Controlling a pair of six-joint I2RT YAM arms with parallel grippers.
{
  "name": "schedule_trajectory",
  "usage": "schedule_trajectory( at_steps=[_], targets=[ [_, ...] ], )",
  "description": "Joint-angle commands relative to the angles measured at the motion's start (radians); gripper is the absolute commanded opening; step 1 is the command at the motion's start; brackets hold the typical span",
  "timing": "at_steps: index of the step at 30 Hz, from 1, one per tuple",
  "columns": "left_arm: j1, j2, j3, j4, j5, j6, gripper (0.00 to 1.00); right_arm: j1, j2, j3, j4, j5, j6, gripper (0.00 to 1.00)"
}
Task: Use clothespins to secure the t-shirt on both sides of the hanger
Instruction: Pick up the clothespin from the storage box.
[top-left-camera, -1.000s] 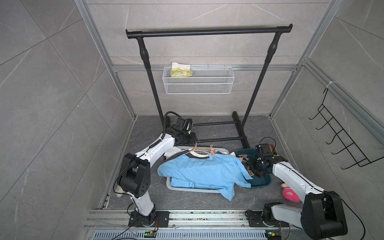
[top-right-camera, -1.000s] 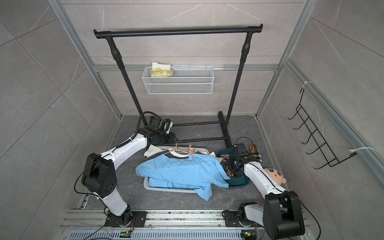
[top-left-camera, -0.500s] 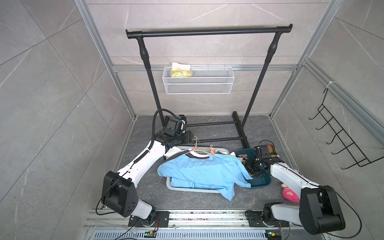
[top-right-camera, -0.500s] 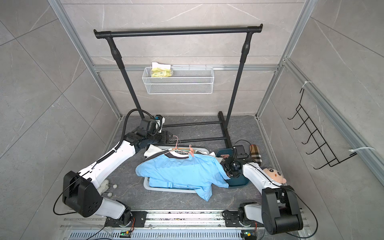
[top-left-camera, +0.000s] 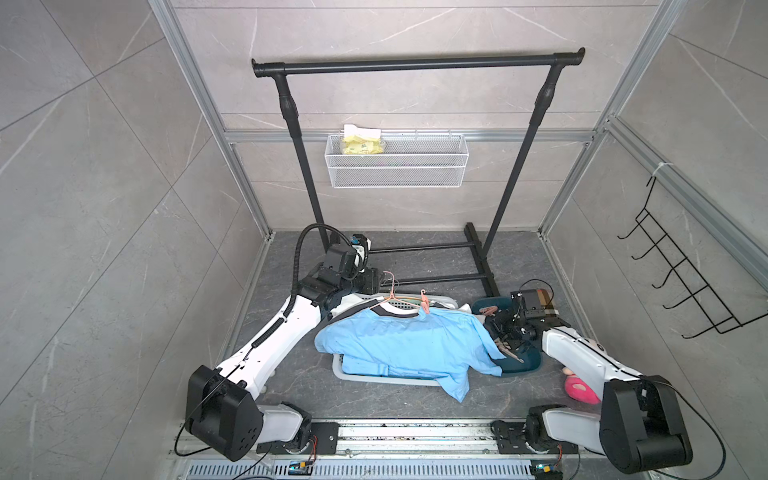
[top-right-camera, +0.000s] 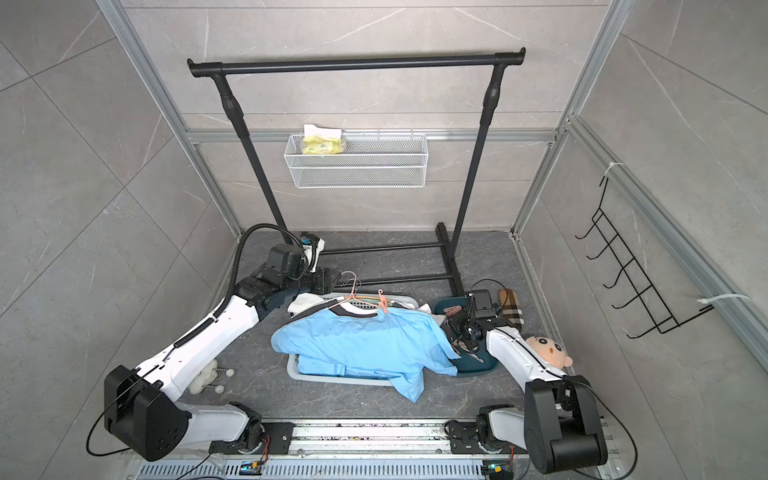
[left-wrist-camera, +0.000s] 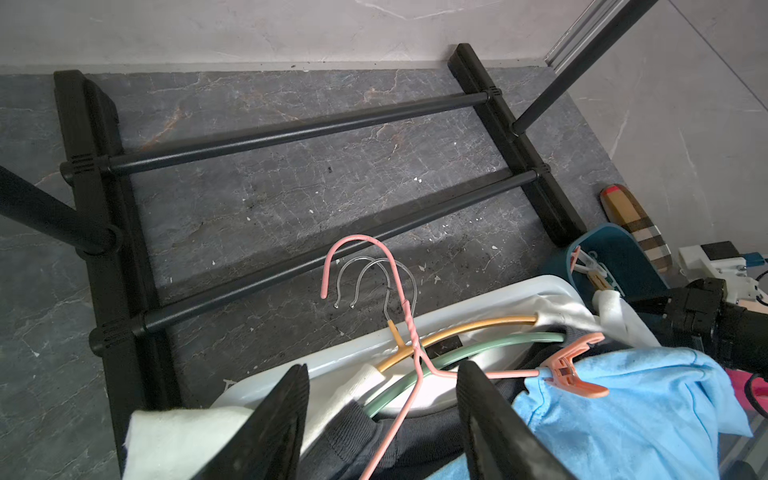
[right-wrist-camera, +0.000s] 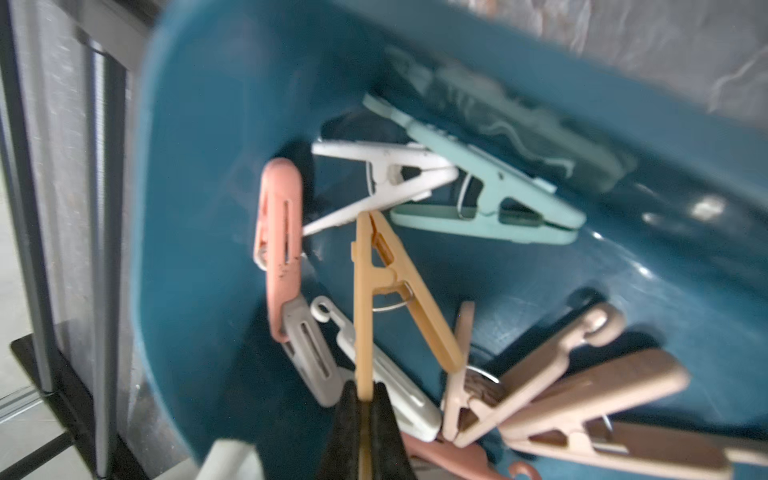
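Tan clothespin (right-wrist-camera: 374, 286) is pinched at one handle end by the right gripper (right-wrist-camera: 365, 405), fingers pressed together on it. Its far end points over the other clothespins (right-wrist-camera: 415, 183), white, mint, pink, grey and beige, lying loose in the teal tub (right-wrist-camera: 199, 166). The right wrist view is blurred.

In both top views the tub (top-left-camera: 530, 365) sits on the floor lower right of centre. The right gripper (top-left-camera: 505, 334) is down inside it, just beside the t-shirt's sleeve. The light blue t-shirt (top-left-camera: 407, 345) is spread over a white basket (top-left-camera: 345, 372) at centre frame, on a pink wire hanger (left-wrist-camera: 361, 243).

One pink clothespin (left-wrist-camera: 571, 370) is clipped on the hanger arm at the shoulder nearer the tub, also visible in a top view (top-right-camera: 382, 306).

Left gripper (left-wrist-camera: 382, 365) is spread wide, one finger on each side of the hanger's neck. I can't tell if either touches the wire. In a top view it sits (top-left-camera: 372, 282) just upper left of the collar. A yellow hanger (left-wrist-camera: 469, 326) and a green hanger (left-wrist-camera: 490, 343) lie under the pink one.

A black garment rack (top-left-camera: 415, 65) stands behind, upper centre.
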Motion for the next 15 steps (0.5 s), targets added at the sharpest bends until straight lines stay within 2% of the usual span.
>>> schedule_trajectory(
  at_steps=[1,3,8,11,15],
  targets=[
    [0.002,-0.053,-0.007,0.037,0.027,0.058,0.6,-0.003,-0.03,0.035,-0.054,-0.008,-0.047,0.0],
    [0.002,-0.064,-0.011,0.039,0.046,0.091,0.59,-0.004,-0.053,0.05,-0.086,-0.01,-0.075,0.0],
    [-0.005,-0.094,-0.013,0.044,0.126,0.21,0.59,-0.001,-0.191,0.066,-0.141,-0.007,-0.254,0.0],
    [-0.033,-0.118,-0.006,0.028,0.157,0.311,0.58,-0.002,-0.295,0.099,-0.188,-0.014,-0.403,0.0],
    [-0.107,-0.156,-0.006,-0.005,0.143,0.496,0.58,0.014,-0.401,0.184,-0.202,-0.109,-0.622,0.0]
  ],
)
